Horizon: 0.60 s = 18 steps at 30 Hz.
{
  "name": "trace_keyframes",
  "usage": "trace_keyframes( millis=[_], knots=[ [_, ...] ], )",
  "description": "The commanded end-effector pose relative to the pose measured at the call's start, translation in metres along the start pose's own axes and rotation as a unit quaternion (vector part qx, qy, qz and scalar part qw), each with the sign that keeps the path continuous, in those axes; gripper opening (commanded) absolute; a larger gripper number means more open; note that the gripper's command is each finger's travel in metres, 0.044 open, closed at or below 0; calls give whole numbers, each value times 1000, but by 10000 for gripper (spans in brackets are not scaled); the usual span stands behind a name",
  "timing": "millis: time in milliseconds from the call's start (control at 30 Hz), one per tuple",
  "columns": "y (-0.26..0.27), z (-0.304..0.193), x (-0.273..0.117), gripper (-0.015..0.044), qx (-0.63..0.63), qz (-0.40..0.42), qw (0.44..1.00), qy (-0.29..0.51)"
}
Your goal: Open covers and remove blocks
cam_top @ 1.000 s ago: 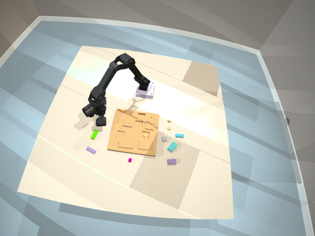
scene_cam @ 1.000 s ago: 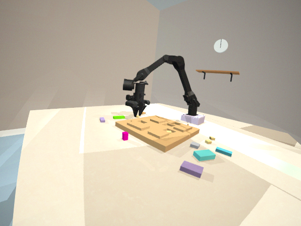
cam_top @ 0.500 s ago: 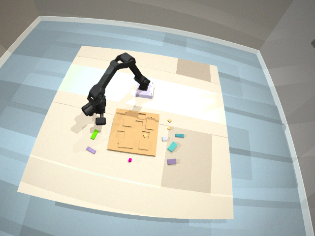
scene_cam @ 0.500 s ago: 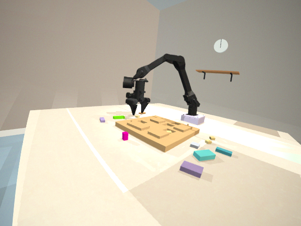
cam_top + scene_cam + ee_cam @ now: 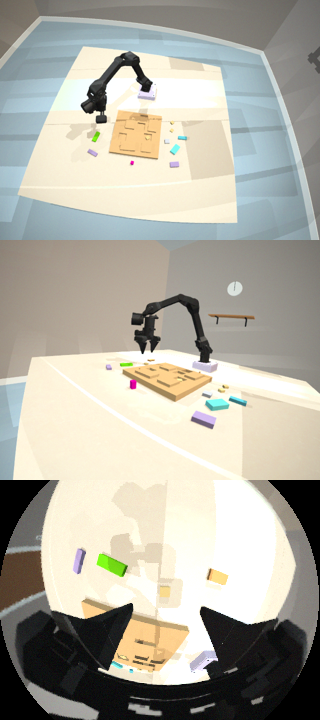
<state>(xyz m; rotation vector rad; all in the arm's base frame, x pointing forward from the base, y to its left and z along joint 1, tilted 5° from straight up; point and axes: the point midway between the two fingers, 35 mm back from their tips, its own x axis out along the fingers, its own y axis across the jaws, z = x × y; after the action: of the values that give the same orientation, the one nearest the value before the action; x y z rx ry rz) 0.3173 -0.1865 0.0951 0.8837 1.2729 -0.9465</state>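
Observation:
My gripper (image 5: 101,121) (image 5: 147,353) (image 5: 167,608) is open and empty, raised above the table left of the board. A small yellow block (image 5: 146,363) (image 5: 164,591) lies on the table below it, hidden in the top view. The wooden board (image 5: 112,149) (image 5: 168,392) (image 5: 150,630) has raised wooden covers and several exposed wells. A yellow block (image 5: 147,137) (image 5: 179,379) sits at one well; the other visible wells look empty. A green block (image 5: 95,136) (image 5: 126,364) (image 5: 112,565) and an orange block (image 5: 151,359) (image 5: 218,576) lie on the table off the board's left side.
A purple block (image 5: 92,152) and a magenta block (image 5: 132,162) lie around the board. Right of it are two yellow blocks (image 5: 172,122) (image 5: 171,130), a grey block (image 5: 167,141), a blue block (image 5: 182,137), a turquoise block (image 5: 175,149) and another purple block (image 5: 174,164).

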Motion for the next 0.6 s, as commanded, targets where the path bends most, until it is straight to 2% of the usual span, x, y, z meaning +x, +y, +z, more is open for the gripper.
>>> trace_keyframes(
  millis=[0,67,567],
  knots=[
    [0,0,-13,440,2,5,1000,-3],
    [0,0,-13,440,2,5,1000,-3],
    [59,-51,-13,46,141,7,990,3]
  ],
)
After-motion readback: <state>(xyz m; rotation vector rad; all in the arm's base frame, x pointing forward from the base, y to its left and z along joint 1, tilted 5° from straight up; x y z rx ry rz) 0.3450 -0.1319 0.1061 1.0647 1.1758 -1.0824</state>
